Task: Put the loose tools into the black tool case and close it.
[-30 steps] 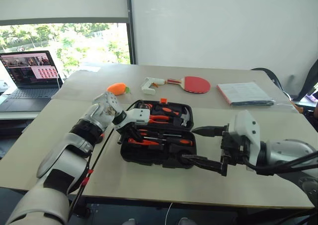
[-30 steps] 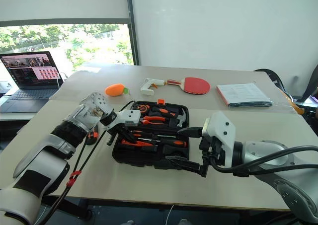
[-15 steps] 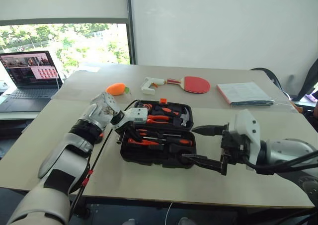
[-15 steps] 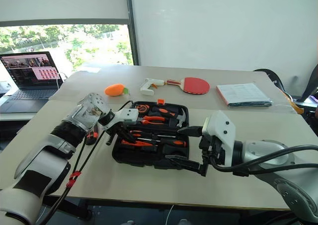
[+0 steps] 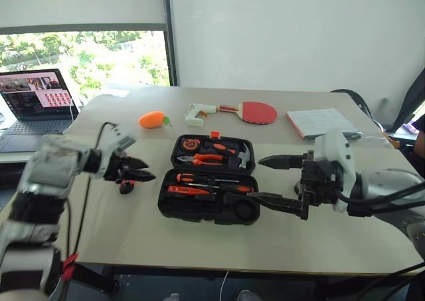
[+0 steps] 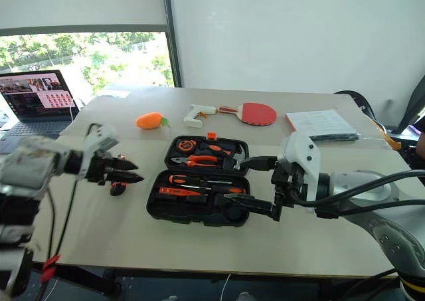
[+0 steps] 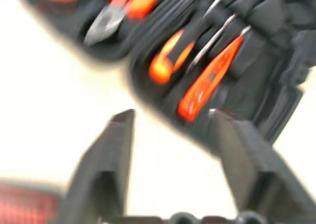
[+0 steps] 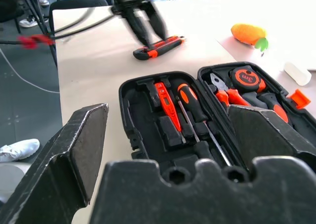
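The flat black plastic tool case point(image 5: 211, 181) is lying open on the pale counter point(image 5: 172, 234). The black-and-orange utility knife point(image 8: 158, 48) is lying just beside the spread left pincer point(image 5: 141, 170); the right pincer point(image 5: 279, 181) is spreading wide over the case's right edge.

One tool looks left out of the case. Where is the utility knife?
The utility knife lies on the table, left of the black tool case, just under the open left gripper.

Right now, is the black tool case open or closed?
Open: the black tool case lies spread flat on the table, its tools showing in both halves.
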